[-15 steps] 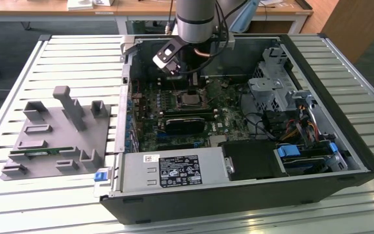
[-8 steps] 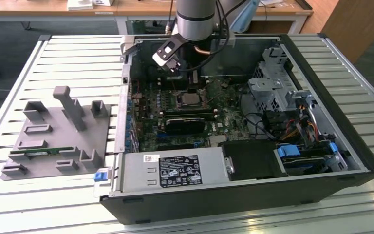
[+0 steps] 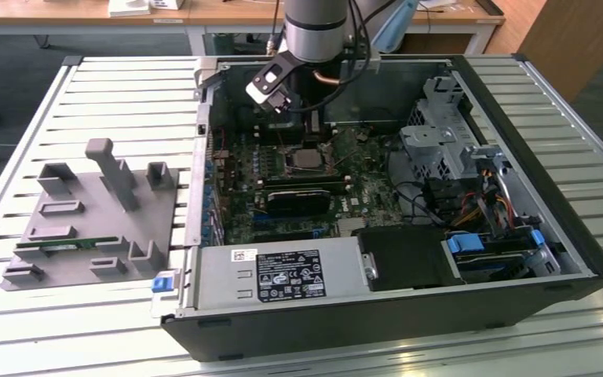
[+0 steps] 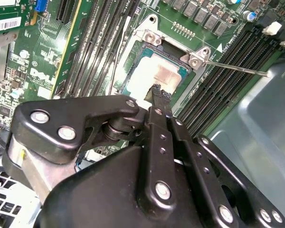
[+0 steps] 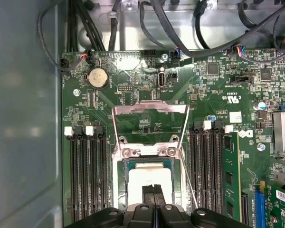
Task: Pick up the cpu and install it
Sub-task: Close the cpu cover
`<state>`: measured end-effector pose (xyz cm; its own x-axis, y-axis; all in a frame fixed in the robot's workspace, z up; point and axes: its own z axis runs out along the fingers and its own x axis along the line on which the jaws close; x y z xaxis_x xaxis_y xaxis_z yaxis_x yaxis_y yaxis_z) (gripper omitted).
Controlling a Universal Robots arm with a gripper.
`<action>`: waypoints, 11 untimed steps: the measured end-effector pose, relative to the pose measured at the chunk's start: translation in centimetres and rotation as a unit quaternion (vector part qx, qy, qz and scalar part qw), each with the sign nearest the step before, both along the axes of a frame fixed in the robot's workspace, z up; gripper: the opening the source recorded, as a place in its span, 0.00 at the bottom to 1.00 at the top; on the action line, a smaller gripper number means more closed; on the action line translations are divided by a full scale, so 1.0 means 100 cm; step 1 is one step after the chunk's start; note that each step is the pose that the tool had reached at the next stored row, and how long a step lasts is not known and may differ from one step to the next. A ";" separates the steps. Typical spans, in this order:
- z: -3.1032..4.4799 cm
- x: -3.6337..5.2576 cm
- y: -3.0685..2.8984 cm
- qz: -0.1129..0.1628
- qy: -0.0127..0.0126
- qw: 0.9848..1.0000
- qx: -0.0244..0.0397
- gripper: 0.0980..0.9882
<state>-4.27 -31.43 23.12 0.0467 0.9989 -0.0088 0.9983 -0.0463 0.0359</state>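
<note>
Silver and shiny, the cpu (image 5: 149, 173) lies flat in its socket (image 5: 125, 183) on the green motherboard (image 5: 133, 71). We see the gripper (image 5: 154, 190) right over it, its two black fingers pressed tight together with nothing between them. The metal hold-down frame (image 5: 149, 105) stands flipped open next to the socket. Black memory slots (image 5: 88, 166) run on both sides. The open computer case (image 3: 385, 330) sits on a slatted table (image 3: 92, 86), with a grey tray (image 3: 71, 236) on the exterior view's left.

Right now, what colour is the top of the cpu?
Shiny silver-grey. The cpu shows best in the second wrist view.
</note>
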 end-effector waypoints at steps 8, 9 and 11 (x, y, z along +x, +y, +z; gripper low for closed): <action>0.0041 0.0000 0.0000 0.000 0.000 1.000 0.000 0.01; 0.0050 0.0000 0.0000 0.000 0.000 1.000 0.000 0.01; 0.0071 0.0000 0.0000 0.000 0.000 1.000 0.000 0.01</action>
